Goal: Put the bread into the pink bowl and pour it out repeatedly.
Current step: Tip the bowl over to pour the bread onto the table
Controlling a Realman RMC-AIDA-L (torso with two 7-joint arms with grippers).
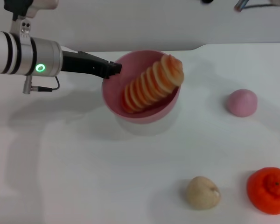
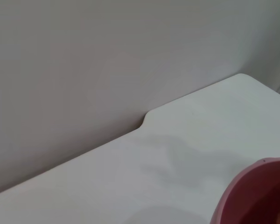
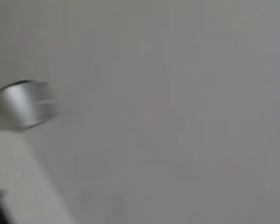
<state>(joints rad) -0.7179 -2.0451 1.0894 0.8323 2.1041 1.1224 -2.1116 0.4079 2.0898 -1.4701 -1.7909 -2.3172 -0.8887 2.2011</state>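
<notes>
Bread [image 1: 152,84] sits in the pink bowl [image 1: 113,95], standing on a slant with its top end poking over the far rim. So the loading half looks done for this round, and the pour is what's left. The bowl appears lifted and tipped a little off the worktop [image 1: 84,172], with a pale shadow under it, which I'd read as the start of a pour, though nothing has spilled.

The left gripper [image 1: 111,68] is at the bowl's far-left rim, dark fingers closed on the edge and carrying it. The left wrist view catches only a curve of pink rim [image 2: 252,191] against bare worktop. The right gripper isn't in sight anywhere; its wrist camera shows a blur of wall, a silvery metal part and a strip of white.

Count them up: one bread, one pink bowl, one round pink bun [image 1: 241,102] off to the right, one small beige lump [image 1: 203,192] near the front, one orange fruit [image 1: 269,190] at the front right corner.
</notes>
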